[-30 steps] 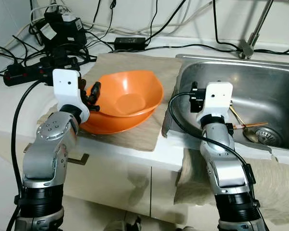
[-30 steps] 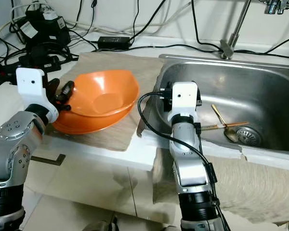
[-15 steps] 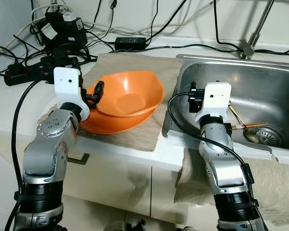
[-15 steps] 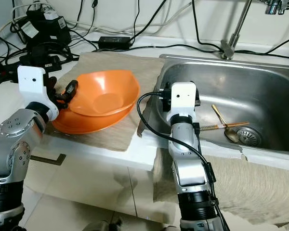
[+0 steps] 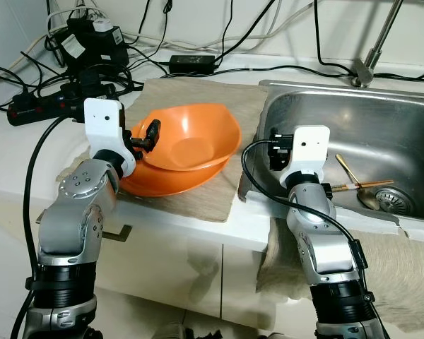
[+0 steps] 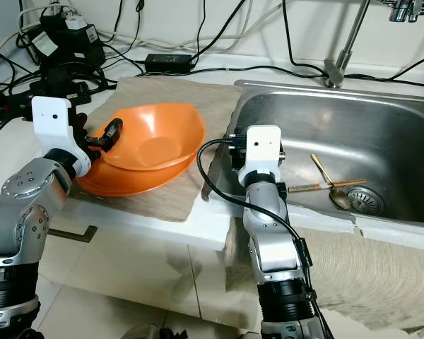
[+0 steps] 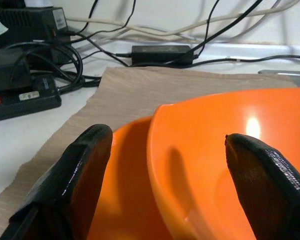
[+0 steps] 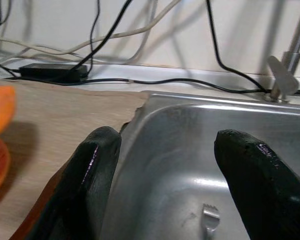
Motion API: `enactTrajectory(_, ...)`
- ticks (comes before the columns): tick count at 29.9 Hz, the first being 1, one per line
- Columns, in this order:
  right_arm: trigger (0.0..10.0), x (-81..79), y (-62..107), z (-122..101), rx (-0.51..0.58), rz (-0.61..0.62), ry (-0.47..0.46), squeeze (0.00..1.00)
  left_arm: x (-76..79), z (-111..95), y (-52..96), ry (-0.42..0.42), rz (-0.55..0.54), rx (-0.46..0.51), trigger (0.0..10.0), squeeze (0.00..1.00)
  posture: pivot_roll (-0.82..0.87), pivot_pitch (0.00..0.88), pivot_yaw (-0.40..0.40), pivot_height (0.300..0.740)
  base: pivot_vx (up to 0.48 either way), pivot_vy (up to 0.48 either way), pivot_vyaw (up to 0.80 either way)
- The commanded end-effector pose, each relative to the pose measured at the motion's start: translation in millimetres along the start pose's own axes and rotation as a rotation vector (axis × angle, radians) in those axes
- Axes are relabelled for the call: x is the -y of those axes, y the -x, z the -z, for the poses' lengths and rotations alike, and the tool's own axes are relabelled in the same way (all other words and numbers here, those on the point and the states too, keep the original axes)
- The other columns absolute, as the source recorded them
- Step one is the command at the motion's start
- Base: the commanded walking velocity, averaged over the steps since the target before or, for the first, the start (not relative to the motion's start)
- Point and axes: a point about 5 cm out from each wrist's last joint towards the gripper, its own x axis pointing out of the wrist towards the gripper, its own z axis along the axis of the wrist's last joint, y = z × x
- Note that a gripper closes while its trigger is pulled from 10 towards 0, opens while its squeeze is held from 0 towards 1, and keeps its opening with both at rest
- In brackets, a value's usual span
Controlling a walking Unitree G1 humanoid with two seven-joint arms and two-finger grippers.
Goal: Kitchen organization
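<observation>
Fingers: my left gripper (image 7: 160, 185) is spread, straddling the upper orange bowl's (image 5: 191, 138) rim; my right gripper (image 8: 157, 185) is spread too.
Risk: bowl probably slides if I clamp crookedly.

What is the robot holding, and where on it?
Nothing is gripped. The left end effector is open astride the upper orange bowl's rim; the right end effector is open, empty.

Two stacked orange bowls (image 5: 187, 145), one sink (image 5: 381, 127), one spoon (image 5: 357, 185), one chopstick (image 5: 364, 185), one mat (image 5: 219, 102)
</observation>
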Motion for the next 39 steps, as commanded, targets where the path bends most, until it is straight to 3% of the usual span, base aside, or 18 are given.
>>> enactTrajectory(1,10.0,0.9,-6.2,-5.4,0.013,-0.005,0.005,0.00,-2.8,-4.0,-2.9,0.003,-0.010,0.008,10.0,0.00,0.04,0.000,0.065,0.740,0.000,0.000,0.00)
enactTrajectory(6,10.0,1.7,-8.3,-6.0,0.014,-0.007,0.011,0.00,-3.6,-4.2,-3.6,0.016,-0.009,-0.004,10.0,0.00,0.04,0.000,0.065,0.740,0.000,0.000,0.00)
enactTrajectory(10,10.0,1.7,-11.3,-6.4,0.015,-0.014,0.014,0.00,-9.2,-10.9,-8.9,0.075,-0.009,-0.037,10.0,0.00,0.05,0.000,0.062,0.740,0.000,0.000,0.00)
enactTrajectory(11,10.0,-0.6,-12.4,-6.3,0.016,-0.022,0.013,0.00,-18.6,-16.5,-14.3,0.103,-0.032,-0.058,10.0,0.00,0.05,0.000,0.065,0.740,0.000,0.000,0.00)
enactTrajectory(14,10.0,-2.4,-13.4,-6.0,0.015,-0.028,0.010,0.00,-30.2,-19.7,-21.1,0.105,-0.057,-0.110,10.0,0.00,0.05,0.000,0.065,0.740,0.000,0.000,0.00)
enactTrajectory(23,10.0,-4.3,-14.7,-6.3,0.016,-0.036,0.008,0.00,-37.3,-17.2,-32.2,0.106,-0.037,-0.225,10.0,0.00,0.04,0.000,0.071,0.740,0.000,0.000,0.00)
enactTrajectory(28,10.0,-3.5,-14.8,-5.4,0.014,-0.034,0.011,0.00,-38.7,-29.3,-36.6,0.155,-0.025,-0.193,10.0,0.00,0.04,0.000,0.071,0.740,0.000,0.000,0.00)
enactTrajectory(34,10.0,-3.6,-14.9,-3.7,0.011,-0.037,0.016,0.00,-42.0,-48.3,-38.2,0.101,-0.019,-0.112,10.0,0.00,0.04,0.000,0.065,0.740,0.000,0.000,0.00)
enactTrajectory(39,10.0,-5.8,-15.4,-2.9,0.008,-0.047,0.017,0.00,-43.5,-44.7,-40.2,0.100,-0.006,-0.131,10.0,0.00,0.05,0.000,0.060,0.740,0.000,0.000,0.00)
